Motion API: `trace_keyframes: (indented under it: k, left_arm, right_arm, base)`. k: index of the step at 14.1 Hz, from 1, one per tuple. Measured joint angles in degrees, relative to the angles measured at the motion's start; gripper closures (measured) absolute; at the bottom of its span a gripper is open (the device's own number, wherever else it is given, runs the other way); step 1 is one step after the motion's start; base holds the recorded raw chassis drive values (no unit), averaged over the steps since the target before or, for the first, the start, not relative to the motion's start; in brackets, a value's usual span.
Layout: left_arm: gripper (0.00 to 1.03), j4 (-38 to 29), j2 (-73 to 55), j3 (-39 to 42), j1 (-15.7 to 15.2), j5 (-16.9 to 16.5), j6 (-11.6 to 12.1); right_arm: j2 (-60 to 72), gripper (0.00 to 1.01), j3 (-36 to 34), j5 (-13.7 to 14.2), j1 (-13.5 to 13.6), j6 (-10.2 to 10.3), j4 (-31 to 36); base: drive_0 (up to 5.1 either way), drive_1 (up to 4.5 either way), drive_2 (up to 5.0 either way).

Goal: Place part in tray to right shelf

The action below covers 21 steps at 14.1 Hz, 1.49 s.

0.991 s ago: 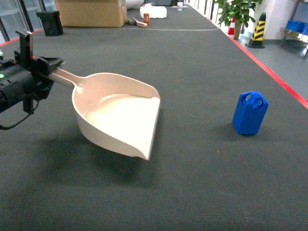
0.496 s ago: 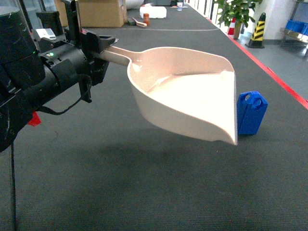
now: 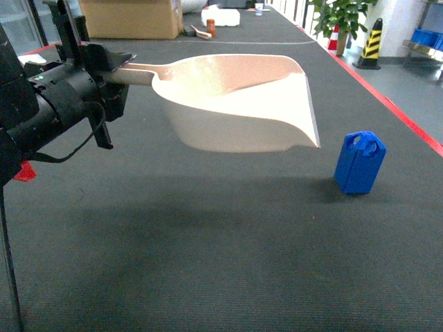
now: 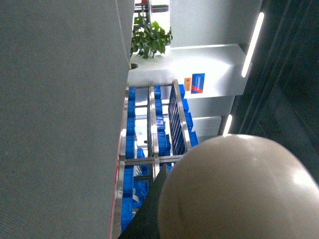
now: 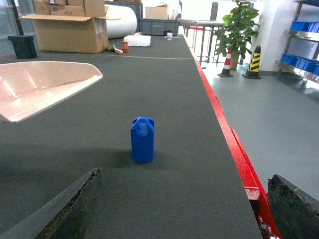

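Carpet (image 3: 228,263), dark grey and ribbed, fills most of the head view, with a red strip (image 3: 387,104) along its right edge. The tray (image 3: 235,104), a beige scoop, is held off the carpet by the left gripper (image 3: 104,66), whose jaws are clamped on the end of the long handle; a shadow is cast on the carpet beneath the scoop. The flat front lip is turned toward the right, and the open side faces up. The part (image 3: 359,162), a small blue block with a handle loop on top, is seen standing upright on the carpet, right of the scoop's lip and apart from it, not far from the red strip.

From the right wrist view the part (image 5: 143,139) is seen upright in the middle of the carpet, with the tray (image 5: 40,87) at the left edge. The two dark fingers (image 5: 65,209) of the right gripper (image 5: 179,219) are spread wide at the bottom corners, with nothing between them.

In the left wrist view the rounded beige back of the tray (image 4: 239,189) fills the lower right. Behind it the shelf (image 4: 152,134), a steel rack, is seen loaded with blue crates (image 4: 130,144), with a potted plant (image 4: 149,39) beyond. A cardboard box (image 3: 131,17) is seen at the far end of the carpet.
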<state>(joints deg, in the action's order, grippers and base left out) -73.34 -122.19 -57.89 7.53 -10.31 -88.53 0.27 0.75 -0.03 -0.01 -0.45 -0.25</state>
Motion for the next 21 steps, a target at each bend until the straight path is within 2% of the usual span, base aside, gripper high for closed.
trace_keyframes:
  k: [1, 2, 3, 4, 5, 7, 10, 12, 14, 16, 17, 18, 19, 21]
  left_arm:
    - [0.89, 0.0, 0.0, 0.0, 0.2, 0.0, 0.0]
    - [0.89, -0.1, 0.1, 0.0, 0.4, -0.3, 0.0]
    - [0.89, 0.0, 0.1, 0.0, 0.5, -0.2, 0.0]
    - [0.89, -0.2, 0.1, 0.0, 0.5, -0.2, 0.0]
    - [0.89, -0.1, 0.1, 0.0, 0.5, -0.2, 0.0]
    - [0.89, 0.0, 0.1, 0.1, 0.4, -0.2, 0.0]
    - [0.89, 0.0, 0.1, 0.1, 0.4, -0.2, 0.0]
    - [0.89, 0.0, 0.1, 0.1, 0.4, -0.2, 0.0]
    - [0.89, 0.0, 0.1, 0.1, 0.4, -0.2, 0.0]
    - [0.89, 0.0, 0.1, 0.1, 0.4, -0.2, 0.0]
    - [0.89, 0.0, 0.1, 0.0, 0.4, -0.2, 0.0]
    - [0.89, 0.0, 0.1, 0.1, 0.4, -0.2, 0.0]
    - [0.89, 0.0, 0.1, 0.1, 0.4, -0.2, 0.0]
    - [0.89, 0.0, 0.1, 0.1, 0.4, -0.2, 0.0]
  right_arm:
    - [3.4, 0.03, 2.5, 2.6, 0.3, -1.5, -7.9]
    - [25.2, 0.03, 6.8, 0.9, -3.4, -5.2, -0.1]
    - [41.3, 0.03, 10.8, -2.2, -4.1, -5.9, 10.6]
    - [51.6, 0.03, 14.3, -4.1, -4.1, -6.1, 15.8]
    - [59.5, 0.03, 17.5, -4.4, -3.4, -6.1, 18.4]
    - [69.6, 0.03, 22.8, -4.2, -2.1, -6.6, 19.4]
    - [83.1, 0.03, 32.6, -4.0, -0.4, -6.8, 18.9]
    - [92.6, 0.03, 41.9, -3.7, 0.9, -6.7, 17.8]
    - [96.6, 0.03, 46.2, -3.3, 1.7, -6.5, 16.3]
    - [98.0, 0.03, 47.7, -3.3, 1.9, -6.5, 16.0]
    - [101.7, 0.03, 51.1, -3.2, 2.4, -6.4, 15.2]
    - [111.4, 0.03, 61.1, -2.7, 4.5, -4.9, 12.9]
    - [118.8, 0.12, 68.8, -1.9, 5.8, -3.8, 12.0]
    - [119.7, 0.34, 69.1, -1.5, 6.4, -3.5, 13.0]
  base:
    - [0.0, 0.00, 0.0]
    - [0.0, 0.00, 0.0]
    - [0.0, 0.00, 0.0]
    - [0.0, 0.00, 0.0]
    - [0.0, 0.00, 0.0]
    - [0.0, 0.00, 0.0]
    - [0.0, 0.00, 0.0]
    - [0.0, 0.00, 0.0]
    - [0.0, 0.00, 0.0]
    - [0.0, 0.00, 0.0]
    - [0.0, 0.00, 0.0]
    - [0.0, 0.00, 0.0]
    - [0.0, 0.00, 0.0]
    - [0.0, 0.00, 0.0]
